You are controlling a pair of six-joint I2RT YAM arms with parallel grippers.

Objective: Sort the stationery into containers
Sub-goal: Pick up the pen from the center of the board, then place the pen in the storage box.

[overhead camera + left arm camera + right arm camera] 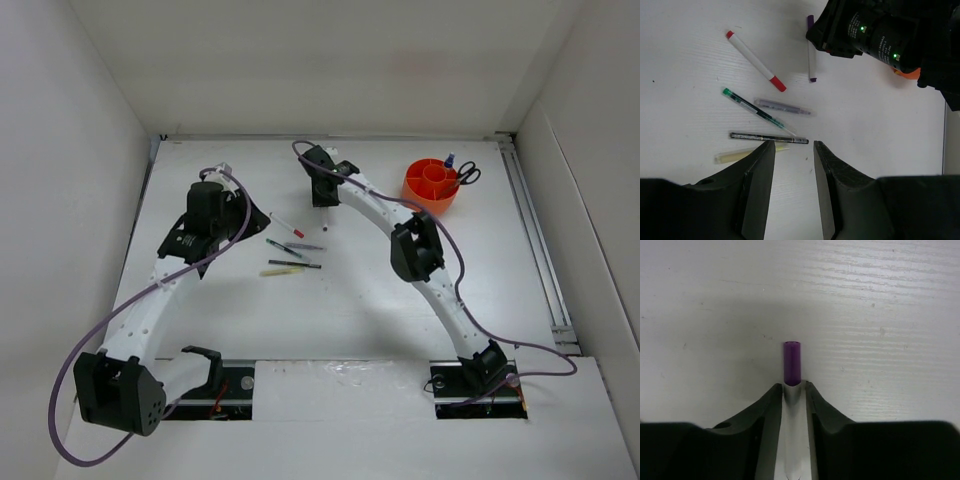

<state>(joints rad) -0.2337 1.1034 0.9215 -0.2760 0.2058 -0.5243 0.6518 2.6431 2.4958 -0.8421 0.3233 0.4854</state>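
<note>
My right gripper point(793, 385) is shut on a white pen with a purple cap point(792, 362), close above the table; both show in the top view, the gripper point(322, 197) and the pen point(323, 219). My left gripper point(793, 145) is open and empty well above a black pen point(769, 137) and a pale yellow stick point(732, 156). Beyond them lie a green-tipped clear pen point(757, 111), a grey pen point(784, 107) and a white pen with red ends point(754, 61). The orange cup point(432, 184) stands at the back right with black-handled scissors point(466, 175) in it.
The pens lie in a cluster point(290, 250) in the middle of the table between the two arms. Metal rails point(535, 240) run along the right side. White walls close off the left, the back and the right.
</note>
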